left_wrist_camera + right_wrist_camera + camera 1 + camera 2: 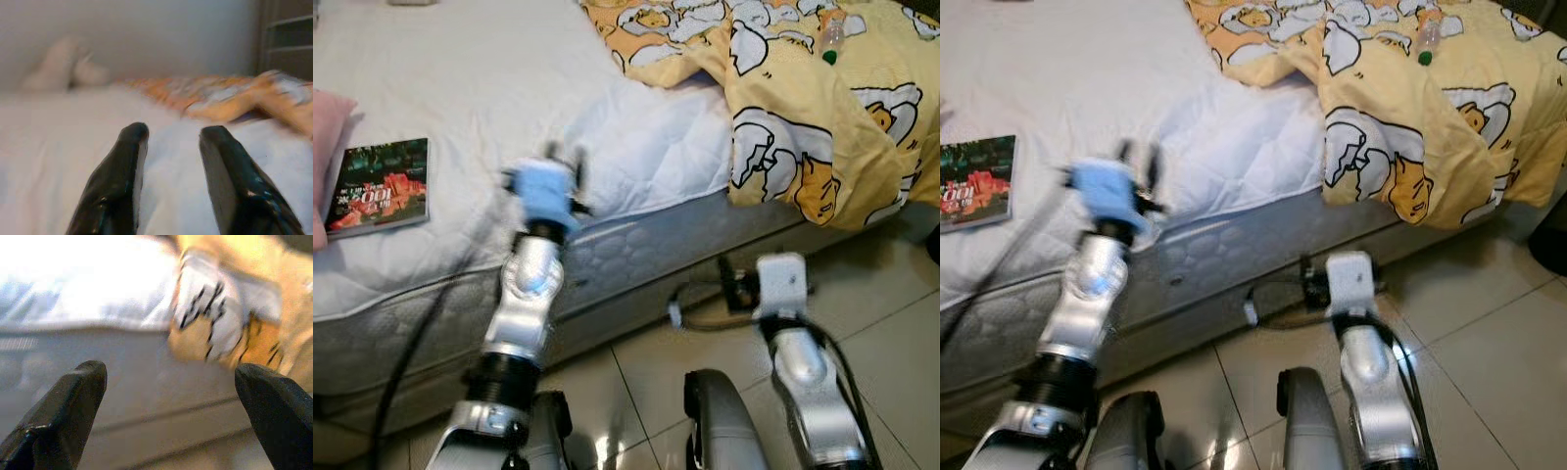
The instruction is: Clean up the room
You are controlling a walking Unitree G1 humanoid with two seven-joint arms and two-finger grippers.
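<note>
Head stereo pair downward over bed; wrist cameras low, facing blanket.

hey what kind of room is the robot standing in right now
Most likely a bedroom. A bed with a white quilted mattress fills most of the head views, a yellow cartoon-print blanket is rumpled over its far corner, and a book lies on the mattress. The floor beside the bed is pale tile.
</note>
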